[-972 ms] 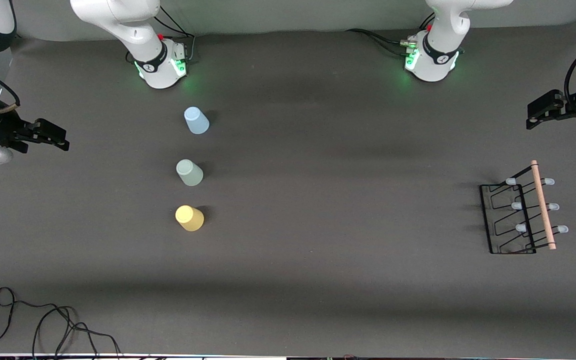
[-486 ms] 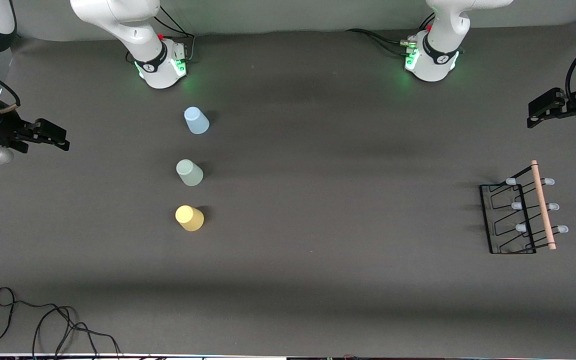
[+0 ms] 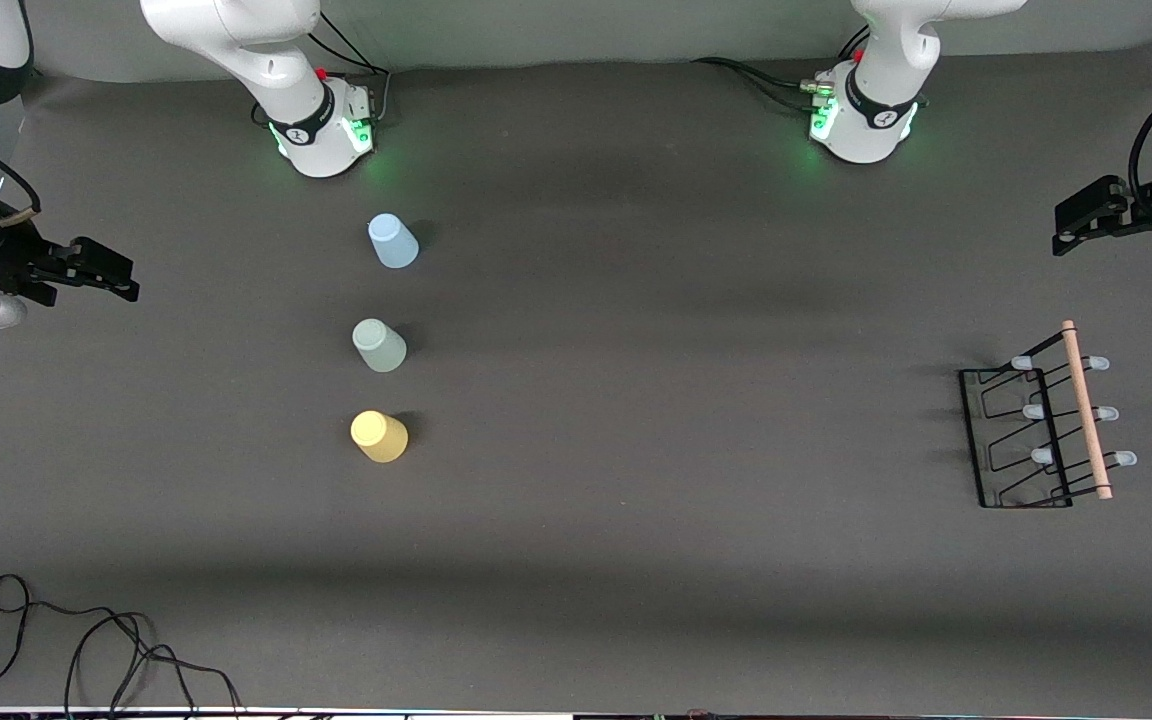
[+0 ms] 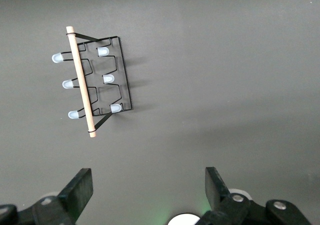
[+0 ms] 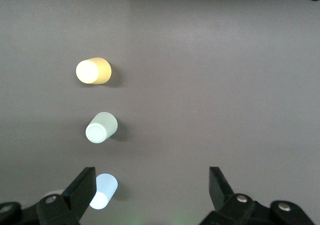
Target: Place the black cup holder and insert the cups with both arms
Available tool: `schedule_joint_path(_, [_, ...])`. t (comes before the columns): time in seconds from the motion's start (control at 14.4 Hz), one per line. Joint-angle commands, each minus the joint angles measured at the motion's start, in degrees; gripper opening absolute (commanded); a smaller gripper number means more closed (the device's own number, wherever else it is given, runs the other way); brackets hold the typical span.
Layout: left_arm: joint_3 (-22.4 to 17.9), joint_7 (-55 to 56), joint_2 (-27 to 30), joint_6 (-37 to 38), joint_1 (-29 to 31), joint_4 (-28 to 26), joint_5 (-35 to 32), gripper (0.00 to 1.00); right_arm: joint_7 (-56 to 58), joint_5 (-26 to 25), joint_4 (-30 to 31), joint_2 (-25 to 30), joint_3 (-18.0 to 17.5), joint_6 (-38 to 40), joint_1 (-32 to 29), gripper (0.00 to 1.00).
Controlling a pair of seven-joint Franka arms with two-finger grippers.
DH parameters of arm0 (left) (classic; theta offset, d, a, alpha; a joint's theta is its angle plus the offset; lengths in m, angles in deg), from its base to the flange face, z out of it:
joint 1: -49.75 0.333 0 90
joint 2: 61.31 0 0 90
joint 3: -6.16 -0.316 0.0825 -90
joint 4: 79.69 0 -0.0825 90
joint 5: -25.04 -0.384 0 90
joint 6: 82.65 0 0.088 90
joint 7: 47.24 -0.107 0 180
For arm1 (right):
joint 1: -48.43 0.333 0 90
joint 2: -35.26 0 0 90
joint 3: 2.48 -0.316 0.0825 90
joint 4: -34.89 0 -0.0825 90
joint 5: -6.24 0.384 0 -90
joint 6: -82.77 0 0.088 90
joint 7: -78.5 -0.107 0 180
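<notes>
Front view: the black cup holder [image 3: 1036,432] stands toward the left arm's end of the table; blue cup [image 3: 392,241], green cup [image 3: 378,345] and yellow cup [image 3: 378,436] stand upside down in a row toward the right arm's end. Left wrist view: the left gripper [image 4: 146,191] hangs wide and empty above the table, near the holder. Right wrist view: the right gripper [image 5: 152,192] hangs wide and empty near the cups.

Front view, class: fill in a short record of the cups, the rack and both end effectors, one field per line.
cups: yellow cup nearest the camera, pale green cup next, light blue cup farthest, all upside down in a row
rack: black cup holder at the left arm's end of the table, prongs bare
left end effector: open, holding nothing
right end effector: open, holding nothing
table: dark grey
</notes>
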Motion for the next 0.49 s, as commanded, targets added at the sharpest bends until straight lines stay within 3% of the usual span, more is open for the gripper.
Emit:
schedule_joint_path(0.0, [-0.41,0.02,-0.14,-0.03,0.24,-1.36,-0.84,1.0,-1.11,-0.13,0.24,0.43,0.09,-0.34,0.17,1.0])
schedule_joint_path(0.42, [-1.02,-0.43,-1.36,-15.11,7.26,-12.43,-1.02,1.0,-1.11,-0.13,0.24,0.43,0.09,-0.34,0.17,1.0])
